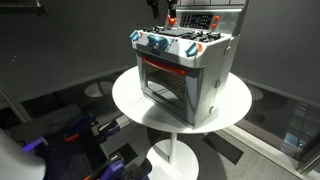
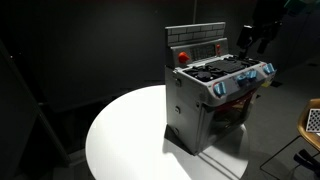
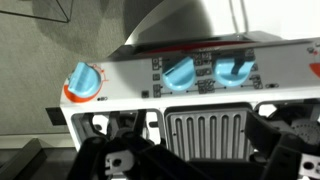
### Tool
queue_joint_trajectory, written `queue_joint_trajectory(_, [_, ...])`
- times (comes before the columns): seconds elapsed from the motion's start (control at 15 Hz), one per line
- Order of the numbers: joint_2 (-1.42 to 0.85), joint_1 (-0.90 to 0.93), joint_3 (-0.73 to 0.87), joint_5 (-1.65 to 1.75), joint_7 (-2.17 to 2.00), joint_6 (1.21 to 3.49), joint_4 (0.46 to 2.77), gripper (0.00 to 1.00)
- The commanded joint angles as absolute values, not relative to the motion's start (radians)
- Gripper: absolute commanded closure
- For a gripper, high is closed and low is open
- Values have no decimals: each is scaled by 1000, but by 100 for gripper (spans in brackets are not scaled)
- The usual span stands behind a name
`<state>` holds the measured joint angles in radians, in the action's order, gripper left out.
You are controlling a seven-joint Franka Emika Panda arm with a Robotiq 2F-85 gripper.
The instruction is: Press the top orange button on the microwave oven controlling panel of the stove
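**Jaws.** Apart, going by the wrist view: two dark fingers (image 3: pixel 115 158) sit at the lower corners with clear space between them. They hold nothing and touch nothing.

**Gripper.** The gripper (image 2: pixel 252 45) hangs over the knob side of the toy stove (image 2: pixel 200 110), about level with the upright control panel (image 2: pixel 197 40) at the stove's far edge.

**Target.** The top orange button is at the right end of that panel, high up. Another orange button lies beneath it. The wrist view does not show the button. It shows two blue knobs (image 3: pixel 180 72), a knob on an orange collar (image 3: pixel 82 82) and a burner grate (image 3: pixel 203 130).

**Hazards (judgement).**
1. Missed contact. With the jaws apart, the fingers may pass either side of the button, or only one tip may catch its edge.
2. Wrong control. The button is outside the wrist camera's picture, so lining up depends on the exterior views. A neighbouring panel control, or the orange-collared knob, could be pressed instead.
3. Stove movement. The stove looks light and stands free on the round white bench (image 1: pixel 125 95). A sideways push on the tall panel could slide it or tip it backward.
4. Snagging. A low approach across the cooktop could catch a finger on the grate or a knob.
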<state>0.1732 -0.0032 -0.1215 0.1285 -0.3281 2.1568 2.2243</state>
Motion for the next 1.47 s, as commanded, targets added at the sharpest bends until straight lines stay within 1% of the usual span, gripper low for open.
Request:
queue_joint_trajectory(0.0, [91,-20,-100,202,-401,2223,2138,0])
queue_joint_trajectory(0.47, [-24,-28,-39,345,-558,2305,2022,0])
queue_joint_trajectory(1.0, [-130,-9,29,438,-691,2292,1910,0])
queue_joint_trajectory(1.4, [-187,8,53,429,-697,2291,1853,0])
